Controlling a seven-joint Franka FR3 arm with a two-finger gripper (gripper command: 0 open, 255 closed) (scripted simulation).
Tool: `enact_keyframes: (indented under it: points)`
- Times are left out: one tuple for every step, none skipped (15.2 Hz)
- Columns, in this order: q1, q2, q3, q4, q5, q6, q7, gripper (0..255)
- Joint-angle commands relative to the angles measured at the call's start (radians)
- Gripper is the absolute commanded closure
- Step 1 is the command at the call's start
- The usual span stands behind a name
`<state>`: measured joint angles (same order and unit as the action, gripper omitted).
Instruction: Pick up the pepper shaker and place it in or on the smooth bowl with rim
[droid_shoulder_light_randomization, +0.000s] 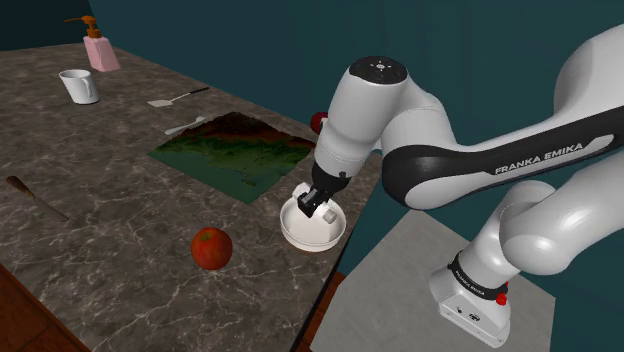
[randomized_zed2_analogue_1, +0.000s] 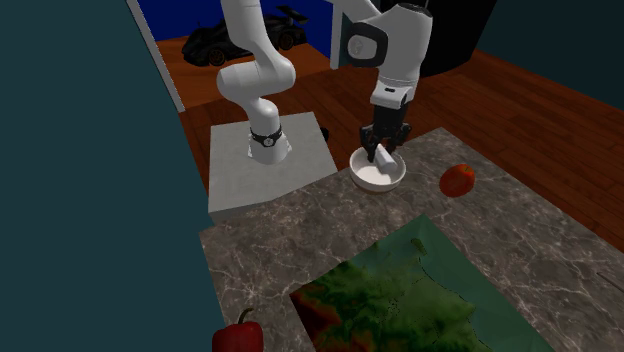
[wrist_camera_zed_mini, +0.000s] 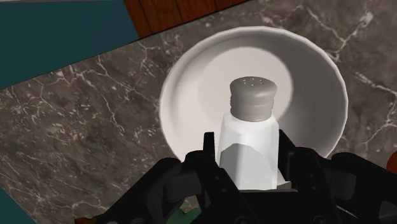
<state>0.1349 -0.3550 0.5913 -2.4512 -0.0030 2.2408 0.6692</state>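
Note:
A white pepper shaker with a grey perforated cap sits clasped between my black fingers, directly over the hollow of a smooth white bowl with a rim. In the shoulder view my gripper hangs just above the bowl near the counter's edge, the shaker showing as a small white block. The second exterior view gives the same: gripper, shaker and bowl below it.
A red apple lies near the bowl on the dark marble counter. A green-brown mat sits behind it, with a red pepper, spatula, mug and soap dispenser farther off. The grey stand adjoins the counter.

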Motion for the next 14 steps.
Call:
enact_keyframes:
  points:
    - [-0.006, 0.018, 0.010, -0.017, -0.010, 0.033, 0.012, 255]
    - [-0.006, 0.018, 0.010, -0.017, -0.010, 0.033, 0.013, 255]
    - [-0.005, 0.018, 0.009, -0.017, -0.010, 0.033, 0.012, 255]
    - [-0.005, 0.018, 0.009, -0.017, -0.010, 0.033, 0.012, 255]
    - [-0.006, 0.018, 0.009, -0.017, -0.010, 0.033, 0.013, 255]
    - [-0.006, 0.018, 0.009, -0.017, -0.010, 0.033, 0.013, 255]
    - [-0.006, 0.018, 0.009, -0.017, -0.010, 0.033, 0.013, 255]
    - [-0.006, 0.018, 0.009, -0.017, -0.010, 0.033, 0.013, 255]
    - [-0.006, 0.018, 0.009, -0.017, -0.010, 0.033, 0.013, 255]
    - [-0.006, 0.018, 0.009, -0.017, -0.010, 0.033, 0.012, 0]
    - [-0.006, 0.018, 0.009, -0.017, -0.010, 0.033, 0.012, 0]
    - [-0.006, 0.018, 0.009, -0.017, -0.010, 0.033, 0.013, 0]
    - [-0.006, 0.018, 0.009, -0.017, -0.010, 0.033, 0.013, 0]
    - [-0.006, 0.018, 0.009, -0.017, -0.010, 0.033, 0.013, 0]
